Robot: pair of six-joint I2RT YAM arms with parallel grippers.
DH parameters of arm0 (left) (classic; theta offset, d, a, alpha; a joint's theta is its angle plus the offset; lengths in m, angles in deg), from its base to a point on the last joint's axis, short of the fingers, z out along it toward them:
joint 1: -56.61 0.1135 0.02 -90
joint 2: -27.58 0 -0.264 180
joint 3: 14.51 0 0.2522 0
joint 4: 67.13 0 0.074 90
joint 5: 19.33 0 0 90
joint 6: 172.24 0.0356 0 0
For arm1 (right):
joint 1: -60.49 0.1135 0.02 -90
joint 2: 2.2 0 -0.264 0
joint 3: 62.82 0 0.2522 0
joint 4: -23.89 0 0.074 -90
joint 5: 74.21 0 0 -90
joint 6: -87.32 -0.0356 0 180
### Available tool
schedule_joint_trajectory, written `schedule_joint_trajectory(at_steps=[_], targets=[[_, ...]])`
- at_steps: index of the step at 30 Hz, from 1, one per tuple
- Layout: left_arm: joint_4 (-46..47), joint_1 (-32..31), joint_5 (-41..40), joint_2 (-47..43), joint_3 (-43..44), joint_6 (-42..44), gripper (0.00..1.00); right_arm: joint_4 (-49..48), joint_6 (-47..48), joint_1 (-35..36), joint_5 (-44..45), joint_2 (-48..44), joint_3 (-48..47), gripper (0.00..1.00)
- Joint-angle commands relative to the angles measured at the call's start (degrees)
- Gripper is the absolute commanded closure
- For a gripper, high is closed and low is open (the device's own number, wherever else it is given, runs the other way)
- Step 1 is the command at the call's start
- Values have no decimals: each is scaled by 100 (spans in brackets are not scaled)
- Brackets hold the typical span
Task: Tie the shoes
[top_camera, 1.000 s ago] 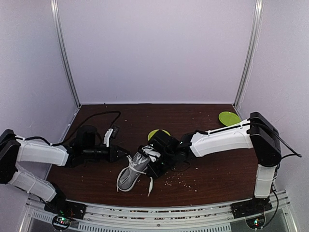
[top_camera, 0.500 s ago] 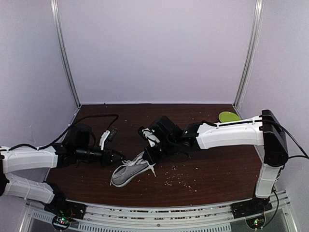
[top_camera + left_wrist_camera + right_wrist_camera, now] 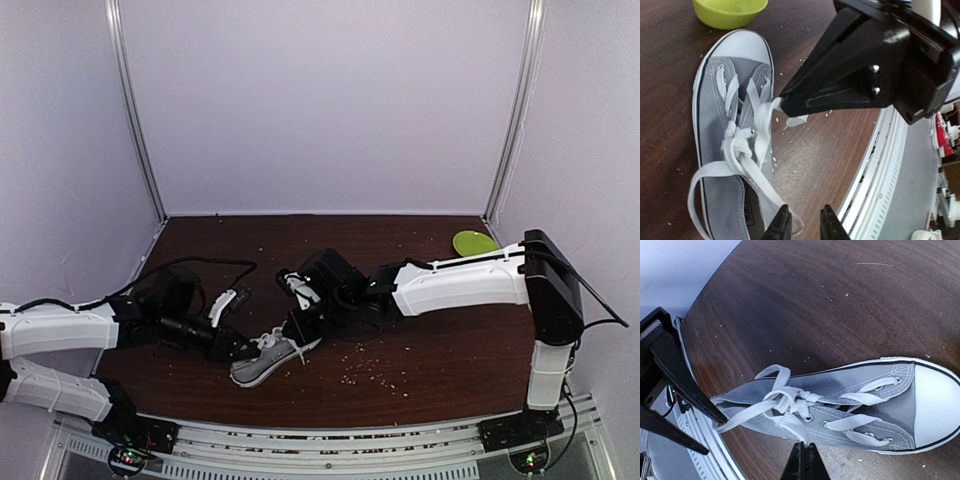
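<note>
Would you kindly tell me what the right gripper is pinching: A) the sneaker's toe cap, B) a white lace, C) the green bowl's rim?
B: in the left wrist view the right gripper has its fingertips shut on a white lace above the grey sneaker.

The sneaker (image 3: 712, 125) lies on the bench (image 3: 815, 155), left tool (image 3: 805, 217) at its heel, right tool (image 3: 781, 104) on a lace (image 3: 760, 122) beside it, bowl (image 3: 729, 11) beyond its toe.
</note>
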Motion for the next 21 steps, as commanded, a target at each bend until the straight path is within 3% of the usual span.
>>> schedule_joint_trajectory(at_steps=[1,3,6,17,21], targets=[[-243,-12,-407,-459,377,-155,62,-205,-89,35,-95,104,-124,100],[-394,32,-657,-560,543,-237,53,-210,-102,42,-104,70,-64,100],[-460,271,-711,-393,691,-370,51,-246,-121,37,-89,21,53,100],[-236,706,-495,945,1077,-513,58,-341,-199,43,-83,-9,170,100],[-134,712,-269,1197,1092,-512,64,-360,-238,37,-96,0,183,100]])
